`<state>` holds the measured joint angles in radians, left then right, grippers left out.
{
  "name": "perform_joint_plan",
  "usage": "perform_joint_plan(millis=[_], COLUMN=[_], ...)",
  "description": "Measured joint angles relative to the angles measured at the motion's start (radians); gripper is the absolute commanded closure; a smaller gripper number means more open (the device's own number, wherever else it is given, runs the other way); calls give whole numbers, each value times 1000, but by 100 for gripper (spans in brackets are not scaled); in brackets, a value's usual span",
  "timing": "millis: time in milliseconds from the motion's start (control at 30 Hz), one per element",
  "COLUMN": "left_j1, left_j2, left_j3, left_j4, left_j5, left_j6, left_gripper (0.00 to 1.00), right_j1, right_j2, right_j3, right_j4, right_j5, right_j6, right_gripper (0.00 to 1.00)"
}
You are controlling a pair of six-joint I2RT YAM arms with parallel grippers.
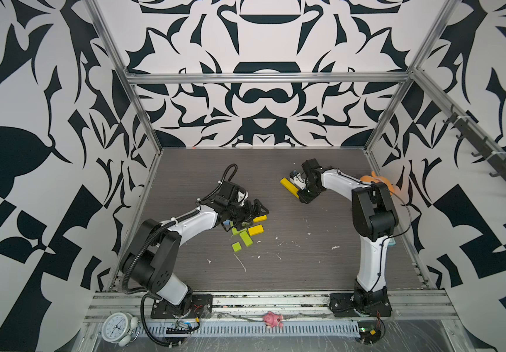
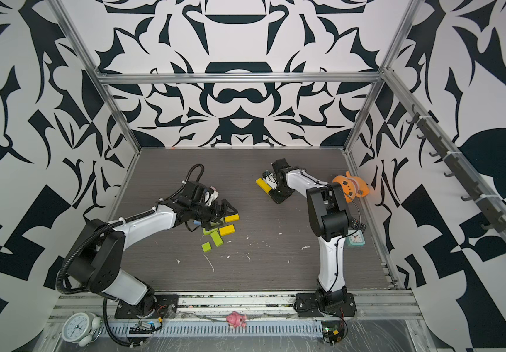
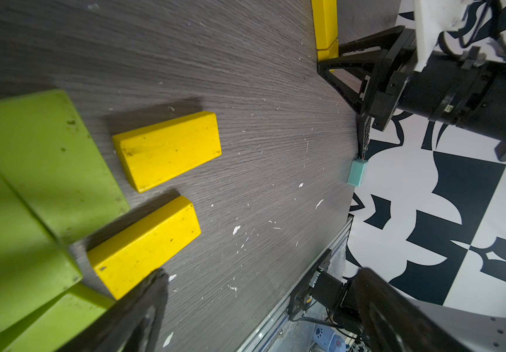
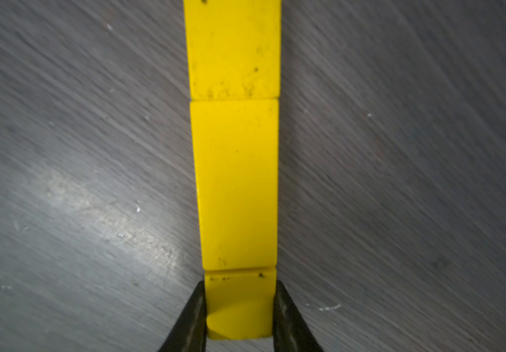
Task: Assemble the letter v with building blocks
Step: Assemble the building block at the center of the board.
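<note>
Two grippers are low over the table (image 1: 306, 259). The left gripper (image 1: 250, 216) has its jaws wide apart and holds nothing. It hangs above the lime green blocks (image 1: 247, 239) and two loose yellow blocks (image 1: 255, 230). The right gripper (image 4: 239, 283) is clamped on the nearest yellow block (image 4: 239, 320), the end of a row (image 1: 288, 184) of three.

Left arm (image 1: 184, 227): white link shells, black joint housings; black corrugated conduit (image 1: 126, 275) looping from base, second loop at wrist; white zip ties (image 1: 173, 220). Right arm (image 1: 370, 262): same white-and-black build, thin black cable (image 1: 381, 259) run along links, green indicator light (image 1: 308, 191) near wrist. Fingers (image 3: 328, 65): black, open triangular frames. Base plates (image 1: 198, 300): black, flat.
</note>
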<state>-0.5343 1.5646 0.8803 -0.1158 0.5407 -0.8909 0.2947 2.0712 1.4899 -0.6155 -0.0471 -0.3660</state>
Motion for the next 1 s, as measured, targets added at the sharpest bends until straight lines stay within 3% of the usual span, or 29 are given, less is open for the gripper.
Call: perform_joint_plan(millis=[433, 1000], left_j1=[-3, -6], left_j2=[0, 0], left_j3=[0, 0], left_j4=[0, -1], left_j5=[-2, -3], left_j6=[0, 0], left_gripper=[1, 1], right_j1=[9, 9], right_j2=[2, 5], right_j3=[1, 7], right_j4=[8, 18], right_j5=[1, 2], right_j6=[0, -2], right_gripper=[62, 48])
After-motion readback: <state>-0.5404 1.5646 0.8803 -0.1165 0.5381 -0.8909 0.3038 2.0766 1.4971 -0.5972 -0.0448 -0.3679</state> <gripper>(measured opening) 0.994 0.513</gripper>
